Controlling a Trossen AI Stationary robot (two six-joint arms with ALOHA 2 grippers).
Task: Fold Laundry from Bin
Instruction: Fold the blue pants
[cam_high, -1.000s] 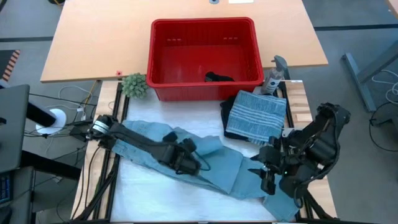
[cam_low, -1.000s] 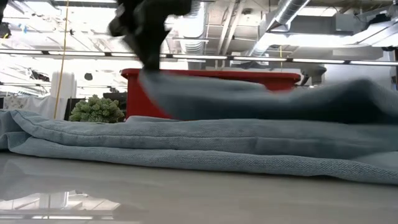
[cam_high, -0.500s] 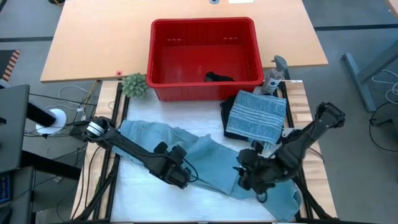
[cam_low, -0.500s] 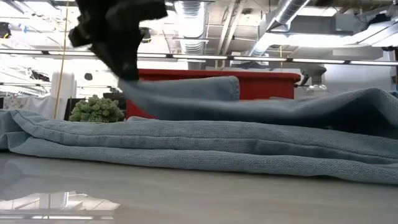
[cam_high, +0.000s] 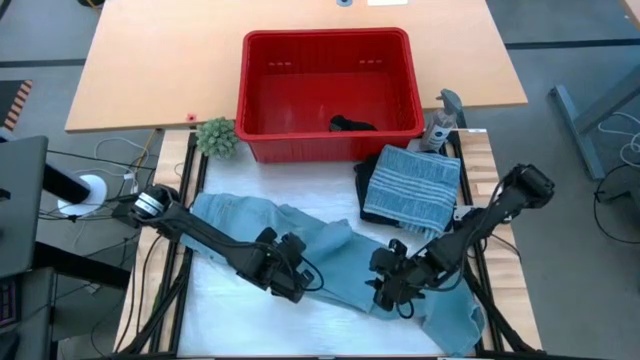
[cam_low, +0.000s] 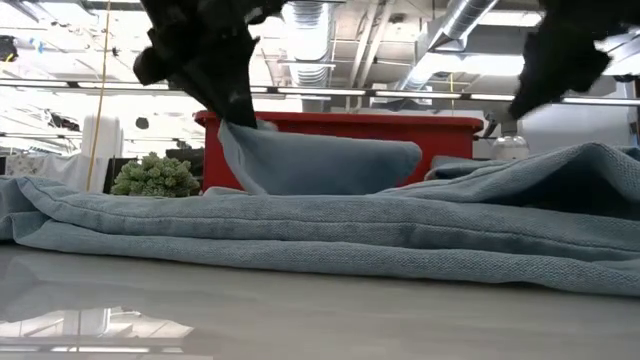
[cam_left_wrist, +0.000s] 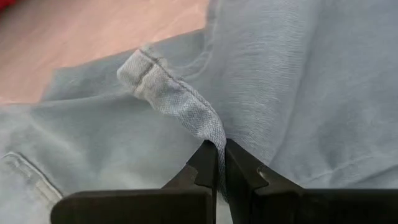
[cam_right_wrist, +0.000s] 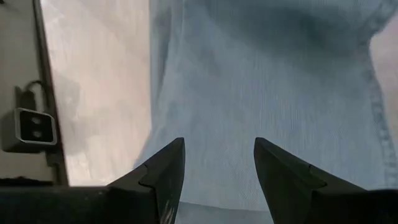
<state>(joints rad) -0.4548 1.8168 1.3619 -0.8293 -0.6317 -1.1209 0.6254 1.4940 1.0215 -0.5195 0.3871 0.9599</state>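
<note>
Light blue denim jeans (cam_high: 330, 255) lie spread across the near half of the table. My left gripper (cam_high: 290, 275) is over their middle, shut on a hemmed edge (cam_left_wrist: 180, 102) of the denim. The raised flap (cam_low: 320, 165) sags from it onto the rest of the cloth. My right gripper (cam_high: 385, 290) hovers open just above the jeans' right part (cam_right_wrist: 261, 74), with nothing between its fingers. The red bin (cam_high: 325, 37) stands at the far side with a black garment (cam_high: 352, 124) on its floor. A folded blue-grey striped cloth (cam_high: 415, 185) rests on a dark piece near the bin. My left gripper pinches the denim's stitched hem (cam_left_wrist: 214, 134) between its two fingers, which slant downward. The hem runs up and away from the fingers as a narrow ridge. The held flap (cam_low: 300, 160) is raised off the table, slack, while the rest of the jeans lies flat.
A small green plant (cam_high: 216, 137) sits left of the bin. A spray bottle (cam_high: 440, 125) stands to the bin's right. A white sheet (cam_high: 240, 320) covers the near table under the jeans. The wooden tabletop (cam_high: 150, 70) extends far left of the bin.
My right gripper has dropped from high up to just above the jeans and shifted toward the table's left, staying open. My left gripper has sunk a little toward the near edge with the hem. The held flap, drawn out before, now hangs lower and slack.
</note>
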